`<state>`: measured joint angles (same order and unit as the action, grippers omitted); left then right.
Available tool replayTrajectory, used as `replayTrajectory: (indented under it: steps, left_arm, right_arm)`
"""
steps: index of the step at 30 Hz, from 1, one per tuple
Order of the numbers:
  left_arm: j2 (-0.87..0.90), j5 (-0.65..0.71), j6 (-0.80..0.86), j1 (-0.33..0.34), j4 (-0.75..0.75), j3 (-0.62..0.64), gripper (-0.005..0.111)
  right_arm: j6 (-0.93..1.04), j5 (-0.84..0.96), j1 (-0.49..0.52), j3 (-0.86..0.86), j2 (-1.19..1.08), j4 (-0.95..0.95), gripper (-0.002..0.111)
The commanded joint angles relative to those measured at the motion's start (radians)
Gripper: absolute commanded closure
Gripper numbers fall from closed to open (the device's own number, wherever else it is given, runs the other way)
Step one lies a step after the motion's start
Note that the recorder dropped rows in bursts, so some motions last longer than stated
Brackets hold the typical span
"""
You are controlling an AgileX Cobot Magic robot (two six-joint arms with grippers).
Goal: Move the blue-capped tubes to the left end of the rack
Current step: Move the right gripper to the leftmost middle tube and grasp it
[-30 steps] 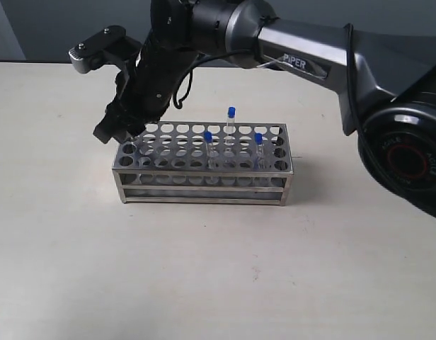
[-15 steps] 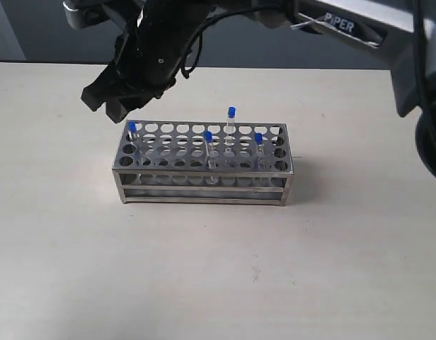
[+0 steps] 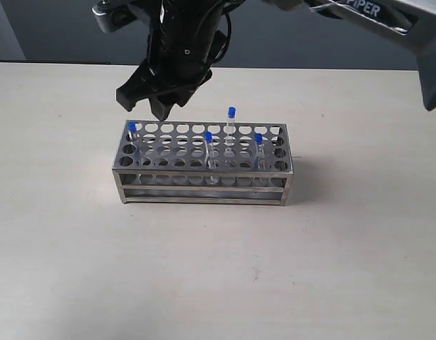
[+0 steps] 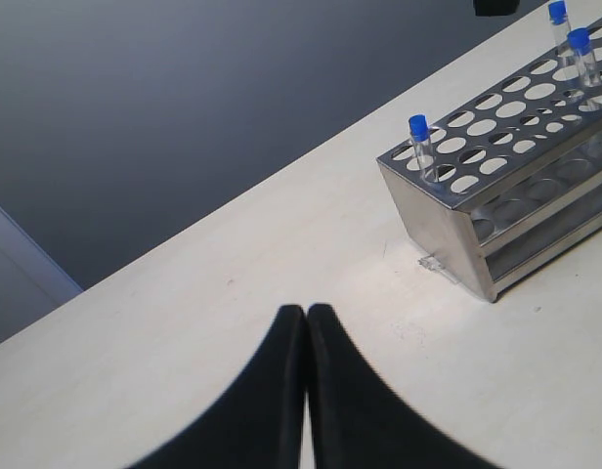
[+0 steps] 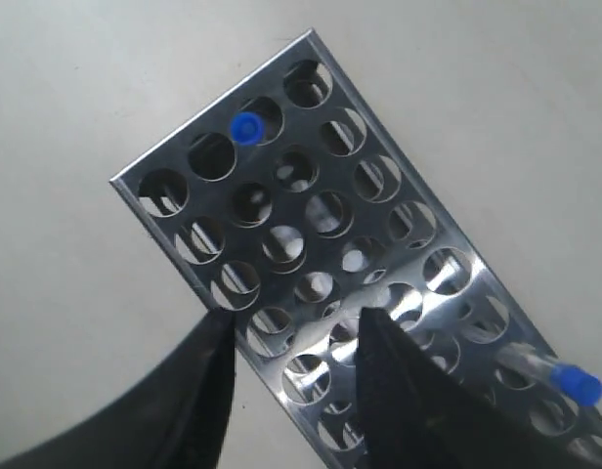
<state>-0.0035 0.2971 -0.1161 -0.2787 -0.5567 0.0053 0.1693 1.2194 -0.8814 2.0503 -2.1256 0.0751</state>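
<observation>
The steel rack (image 3: 202,171) stands mid-table. One blue-capped tube (image 3: 132,128) sits in a hole at its left end. Three more stand toward the right: one in the front row (image 3: 208,137), one tall at the back (image 3: 231,112), one further right (image 3: 258,138). My right gripper (image 3: 144,108) hangs open and empty above the rack's back left part. Its wrist view looks down between the fingers (image 5: 296,322) onto the rack (image 5: 281,283), the left-end cap (image 5: 245,127) and another cap (image 5: 578,383). My left gripper (image 4: 306,313) is shut, empty, off the rack's (image 4: 448,210) left end.
The pale tabletop (image 3: 204,269) spreads around the rack. A dark wall (image 3: 48,28) runs behind the table's far edge. The right arm's grey links (image 3: 359,14) reach in from the upper right above the rack.
My right gripper let go of a blue-capped tube in the rack's left end, rose, and has moved to the right above the rack. The tube stays standing there.
</observation>
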Motion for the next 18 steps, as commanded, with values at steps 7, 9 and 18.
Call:
replayTrajectory:
  steps: [7, 9, 18]
  left_arm:
    - [0.003, -0.007, -0.005, -0.004, 0.0, -0.005, 0.106]
    - [0.003, -0.007, -0.005, -0.004, 0.0, -0.005, 0.106]
    - [0.003, -0.007, -0.005, -0.004, 0.0, -0.005, 0.106]
  right_arm:
    - [-0.09, 0.002, 0.004, -0.103, 0.075, -0.099, 0.069]
    - [-0.09, 0.002, 0.004, -0.121, 0.059, -0.105, 0.069]
    - [-0.095, 0.002, 0.02, -0.125, 0.038, -0.145, 0.069]
